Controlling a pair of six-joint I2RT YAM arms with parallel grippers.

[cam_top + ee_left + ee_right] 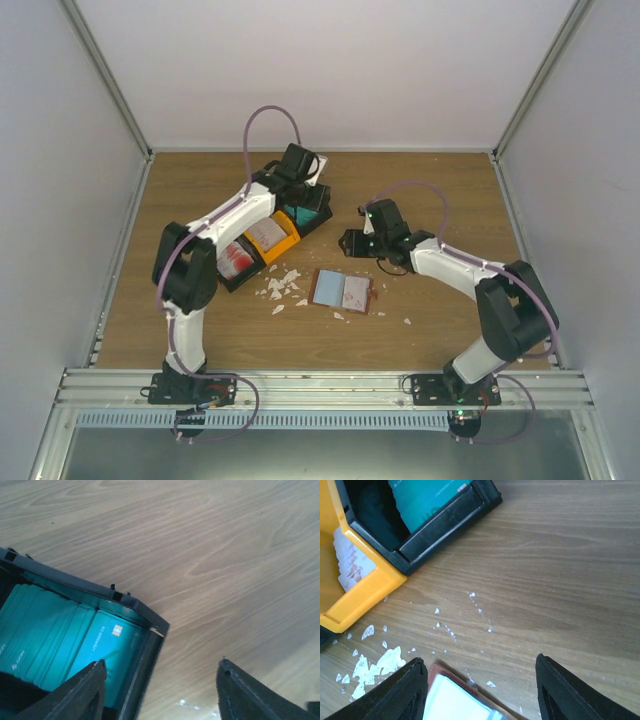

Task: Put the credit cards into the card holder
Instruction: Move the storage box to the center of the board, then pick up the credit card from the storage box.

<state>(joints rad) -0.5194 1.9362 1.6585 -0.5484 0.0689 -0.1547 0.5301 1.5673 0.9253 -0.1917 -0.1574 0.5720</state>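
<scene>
**Top external view.** The left arm reaches forward over the tray [283,243], wrist bent down. The left gripper [306,200] hangs above the far bin, where the teal cards [303,215] stand. The middle bin holds whitish-grey cards [265,233] and the near bin red-and-white cards [237,260]. The right arm folds inward with its elbow out to the right, and the right gripper [352,241] hovers just beyond the card holder [346,291]. The holder lies open on the table [200,330] among white scraps [283,288], with a light blue card [328,288] showing on its left half.

**Left wrist view.** The left pincer is spread wide with nothing between its fingers [85,690]. One finger sits over the teal stack near the bin's corner; the other sits over bare wood outside the wall. We judge the step in hand to be lifting one teal card. To do it well, we would first bring both fingers inside the bin wall. We would then descend squarely and close on a single card rather than several.

**Right wrist view.** The right pincer is likewise spread and empty. The card holder [440,672] appears at the lower edge, nearer the left finger [395,690]. We judge this arm well placed to steady the holder. Any press should land on the brown leaf, not on the card.
</scene>
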